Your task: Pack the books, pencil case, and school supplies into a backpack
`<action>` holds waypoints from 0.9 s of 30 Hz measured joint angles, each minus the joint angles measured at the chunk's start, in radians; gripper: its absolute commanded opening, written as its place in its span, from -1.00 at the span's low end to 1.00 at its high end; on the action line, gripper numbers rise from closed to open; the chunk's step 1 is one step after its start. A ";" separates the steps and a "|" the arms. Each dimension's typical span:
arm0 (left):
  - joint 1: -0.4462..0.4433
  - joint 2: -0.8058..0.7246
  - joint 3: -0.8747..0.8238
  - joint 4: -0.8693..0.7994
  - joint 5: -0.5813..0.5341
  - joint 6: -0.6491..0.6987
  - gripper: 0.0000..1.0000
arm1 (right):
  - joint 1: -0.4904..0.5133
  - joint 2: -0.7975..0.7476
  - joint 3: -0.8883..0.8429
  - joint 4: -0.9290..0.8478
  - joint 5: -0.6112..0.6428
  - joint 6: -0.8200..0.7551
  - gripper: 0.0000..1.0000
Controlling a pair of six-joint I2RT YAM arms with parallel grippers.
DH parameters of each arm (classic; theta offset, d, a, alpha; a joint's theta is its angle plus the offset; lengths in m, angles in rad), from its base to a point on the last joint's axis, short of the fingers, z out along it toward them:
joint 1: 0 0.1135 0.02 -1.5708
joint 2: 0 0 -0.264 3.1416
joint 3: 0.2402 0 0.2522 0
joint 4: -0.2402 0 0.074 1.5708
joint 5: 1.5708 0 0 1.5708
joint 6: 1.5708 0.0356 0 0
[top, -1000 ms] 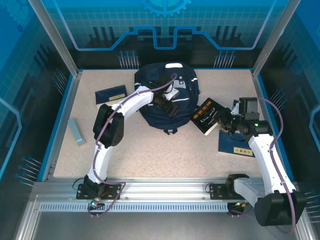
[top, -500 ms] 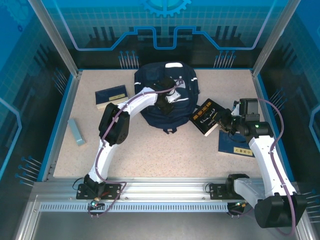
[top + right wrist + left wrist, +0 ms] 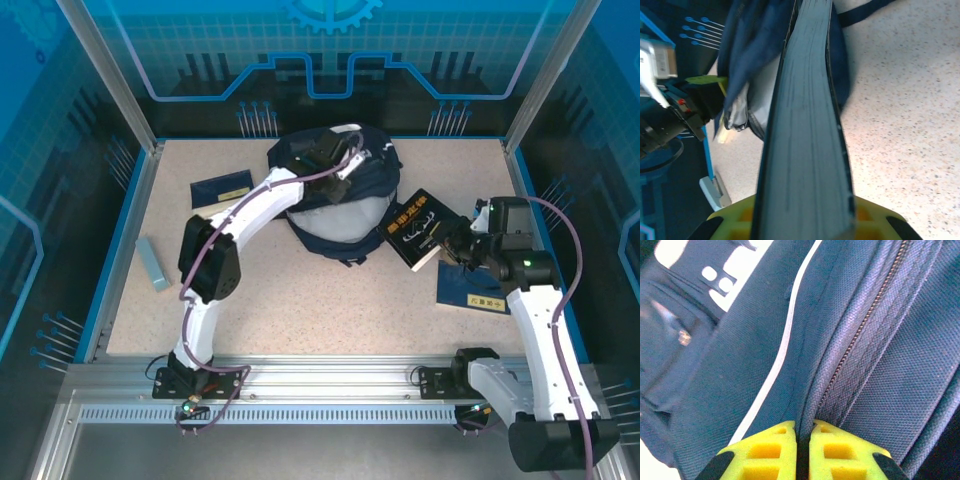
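Left claw (image 3: 804, 452) clenched on a fold of the backpack (image 3: 755, 365) beside its zipper (image 3: 865, 325), we see the bag's top lifted at upper centre of the overhead view, by our reading to hold the mouth open; pale lining shows beneath. Right claw (image 3: 805, 222) grips a book (image 3: 805, 125) across its covers, page edge toward the wrist camera, at centre right of the overhead view. The book tilts toward the bag, its far corner just beside the backpack's right flank, a pose we judge suits sliding it in thin side first. A second book (image 3: 222, 189) lies flat at upper left, a third book (image 3: 472, 291) flat at right beneath the right arm, and a slim pale blue case (image 3: 153, 263) rests near the left rim of the desk (image 3: 300, 300). Bare desk spreads below the bag, leaving room to swing; at right, the rim and the third book crowd the arm. Whether the opening gapes wide enough for the book, we cannot tell.
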 measured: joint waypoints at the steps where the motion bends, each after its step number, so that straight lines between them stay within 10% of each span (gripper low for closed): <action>1: 0.000 -0.023 0.000 0.018 -0.011 -0.013 -0.87 | 0.000 -0.005 0.000 0.006 -0.013 0.005 -0.69; 27: -0.066 -0.228 -0.062 0.036 0.026 -0.266 -0.99 | 0.279 0.332 -0.120 0.687 0.005 0.322 -0.71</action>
